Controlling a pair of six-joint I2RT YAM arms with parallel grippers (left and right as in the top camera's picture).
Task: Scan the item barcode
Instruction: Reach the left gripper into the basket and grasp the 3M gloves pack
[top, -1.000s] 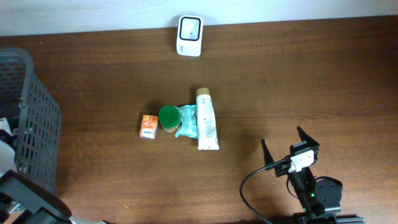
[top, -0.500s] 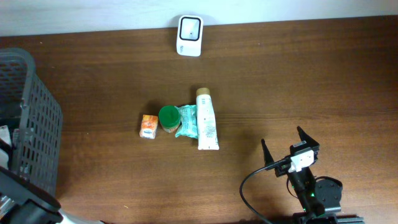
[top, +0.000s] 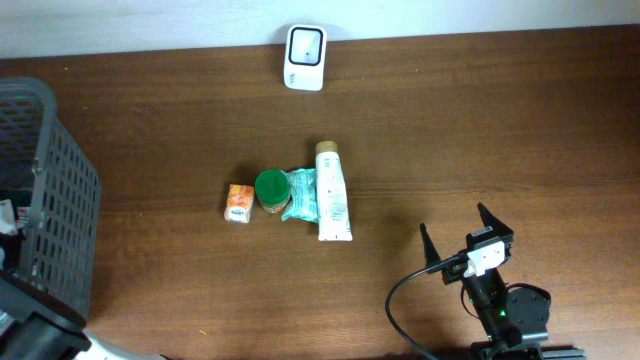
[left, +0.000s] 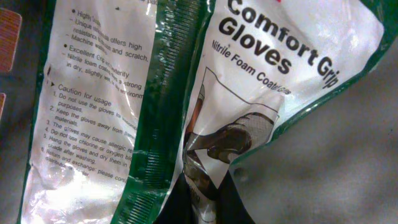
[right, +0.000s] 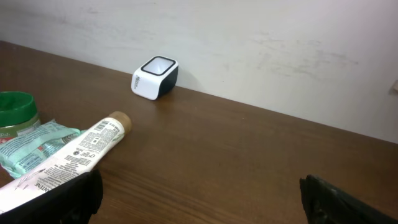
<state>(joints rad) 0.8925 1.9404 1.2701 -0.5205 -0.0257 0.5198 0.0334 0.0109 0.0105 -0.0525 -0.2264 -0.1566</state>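
Glove packet (left: 249, 93) pinched in left hand (left: 205, 202), seen only by left wrist, right hand (top: 452, 222) spread wide, empty

Left hand (left: 208, 205) pinched closed, right hand (top: 452, 220) spread wide.

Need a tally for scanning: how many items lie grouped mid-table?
4, in a row: orange box leftmost, green-lidded jar, teal packet, white tube rightmost. The basket may hide more.

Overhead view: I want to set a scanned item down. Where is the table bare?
Bare table between the basket and the orange box, and right of the tube, beyond the right end effector. Crowded: the box, jar, pouch, tube row at centre.
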